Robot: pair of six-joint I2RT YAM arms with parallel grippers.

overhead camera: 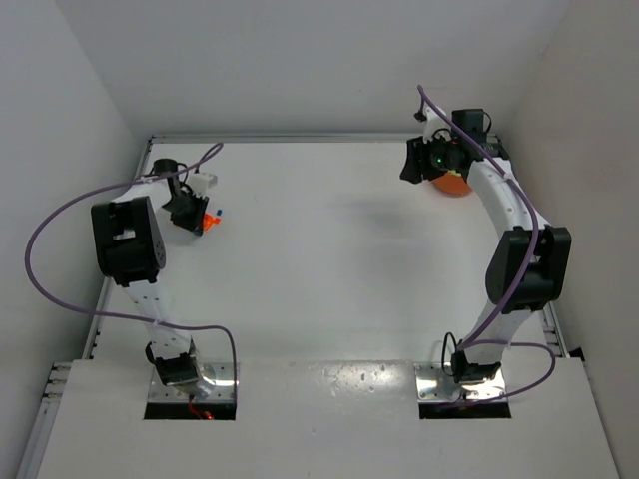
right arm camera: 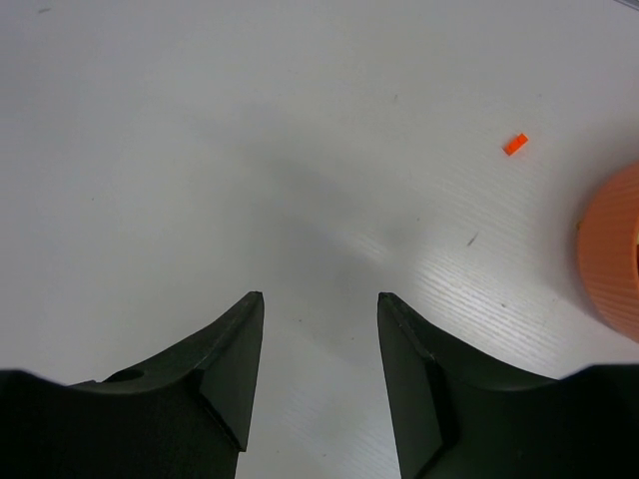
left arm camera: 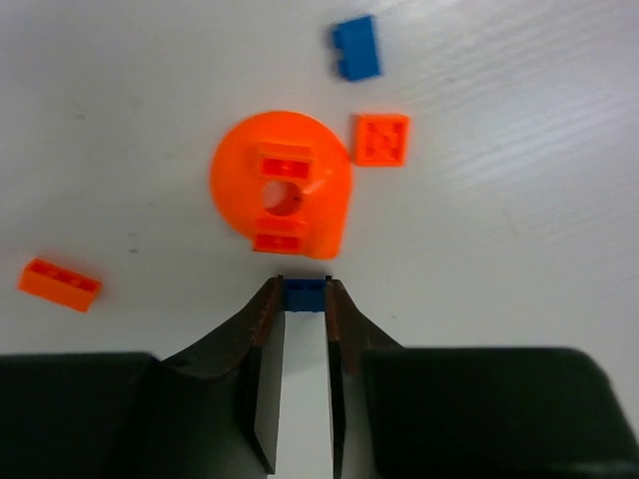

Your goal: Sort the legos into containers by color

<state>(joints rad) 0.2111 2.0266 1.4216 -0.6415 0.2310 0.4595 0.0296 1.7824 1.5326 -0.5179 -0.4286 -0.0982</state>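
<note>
1. Table [right arm camera: 200, 150]: white sheet, fine parallel ribbing, faint sheen
2. Blue brick [left arm camera: 304, 295], orange brick [left arm camera: 60, 283]: hard plastic, smooth, slight gloss
3. Round orange piece [left arm camera: 240, 180]: smooth plastic, satin
4. Bowl [right arm camera: 611, 249]: orange plastic, outer wall finely ridged, matt
5. Fingers [right arm camera: 225, 369]: black plastic, matt
6. Base plate [overhead camera: 226, 377]: bare metal, reflective

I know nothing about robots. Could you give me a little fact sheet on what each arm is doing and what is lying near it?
Left gripper: pinched on a small blue brick
Right gripper: open, empty
Near left gripper: round orange piece, orange square plate, orange brick, second blue brick
Near right gripper: orange bowl, tiny orange piece
Surface: white table
</note>
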